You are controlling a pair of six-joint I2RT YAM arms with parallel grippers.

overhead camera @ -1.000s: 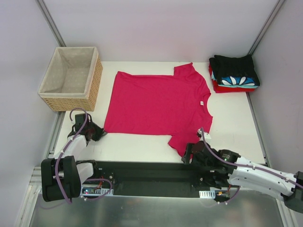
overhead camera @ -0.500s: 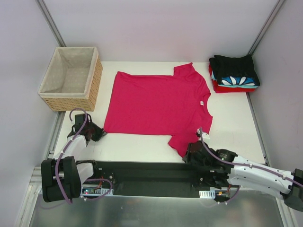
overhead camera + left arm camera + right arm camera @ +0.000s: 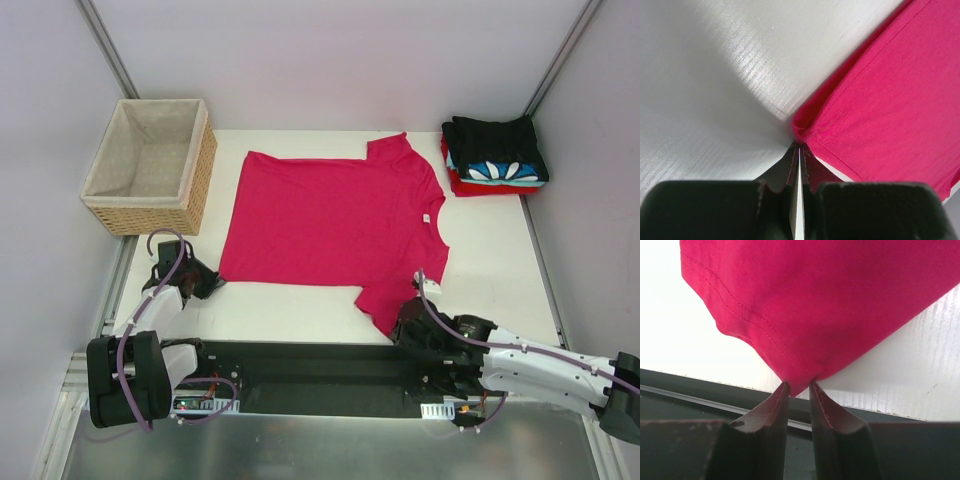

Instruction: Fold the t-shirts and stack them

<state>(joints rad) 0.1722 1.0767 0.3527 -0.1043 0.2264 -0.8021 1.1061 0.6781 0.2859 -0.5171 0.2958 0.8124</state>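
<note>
**Handling a limp pink shirt by its corners**

Look for the pink shirt (image 3: 335,225) spread flat across the middle of the overhead view, on the white table (image 3: 290,305), with its collar toward the right and its hem toward the left. Note the stack of folded shirts (image 3: 495,155) in the upper right, black on top, and the wicker basket (image 3: 195,180) at upper left, both apart from the pink cloth.

Expect light, soft, limp material with no stiffness and nothing to break. Likely to sag from any held point, to drag and bunch on the table rather than slide as one sheet, and to wrinkle under an uneven pull. Best taken at corners and edges, where the stitched hems and sleeve ends give a doubled layer to bite. A pinch in the middle would probably only raise a tent.

Find the left gripper (image 3: 205,283) at lower left in the overhead view. Closed tight at the near hem corner, with puckered cloth right at the fingertips in its wrist view, so apparently pinching it.

Find the right gripper (image 3: 405,325) at lower right of centre, at the tip of the near sleeve. Jaws only a narrow slit apart, with the sleeve point reaching into the slit. Cannot tell whether it grips yet.

Judged as the start of the first fold. Lift both points level and together to avoid skewing the cloth.
</note>
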